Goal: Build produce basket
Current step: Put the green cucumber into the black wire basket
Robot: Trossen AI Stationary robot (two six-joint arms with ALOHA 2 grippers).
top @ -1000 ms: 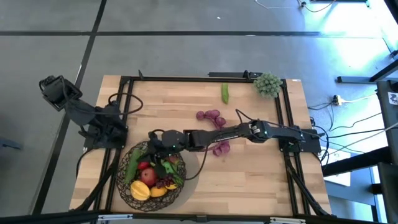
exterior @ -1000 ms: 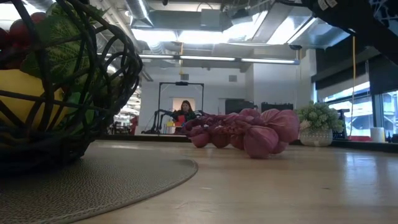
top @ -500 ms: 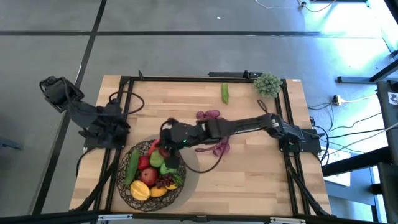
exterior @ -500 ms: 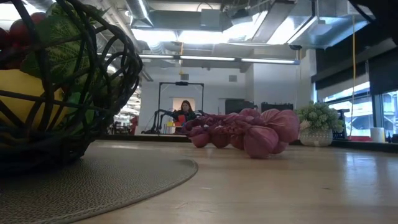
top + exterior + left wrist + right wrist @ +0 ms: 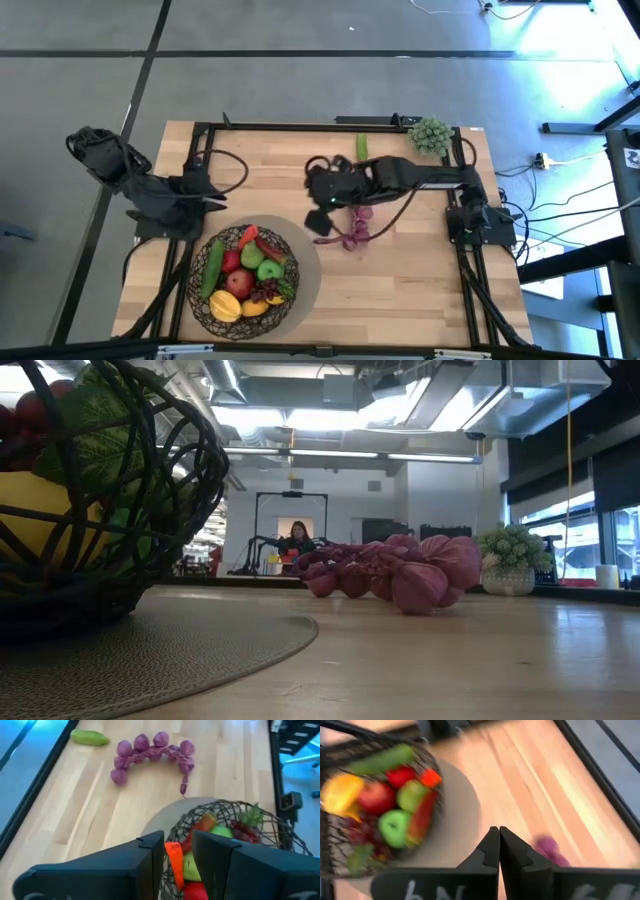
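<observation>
The dark wire basket point(image 5: 197, 296) stands on a grey round mat point(image 5: 306, 268) near the table's near-left part. It holds red and green apples, a yellow fruit, a green cucumber, a red chili and dark grapes. A purple onion string point(image 5: 352, 232) lies on the wood at mid-table; it also shows low point(image 5: 400, 570). A green cucumber point(image 5: 362, 150) lies near the far edge. My right gripper point(image 5: 314, 188) hangs shut above the table, just far-left of the onions, holding nothing. My left gripper point(image 5: 178, 855) waits open at the left, beside the basket point(image 5: 235, 810).
A green leafy bunch point(image 5: 430, 135) sits at the far right corner, beside a dark frame rail around the table top. Bare wood lies right of the mat. A person shows far back in the room in the low view.
My right gripper has drawn back from over the basket, moving up and toward the table's far right, and now hangs beside the purple onions. The produce in the basket lies still, the red chili on top.
</observation>
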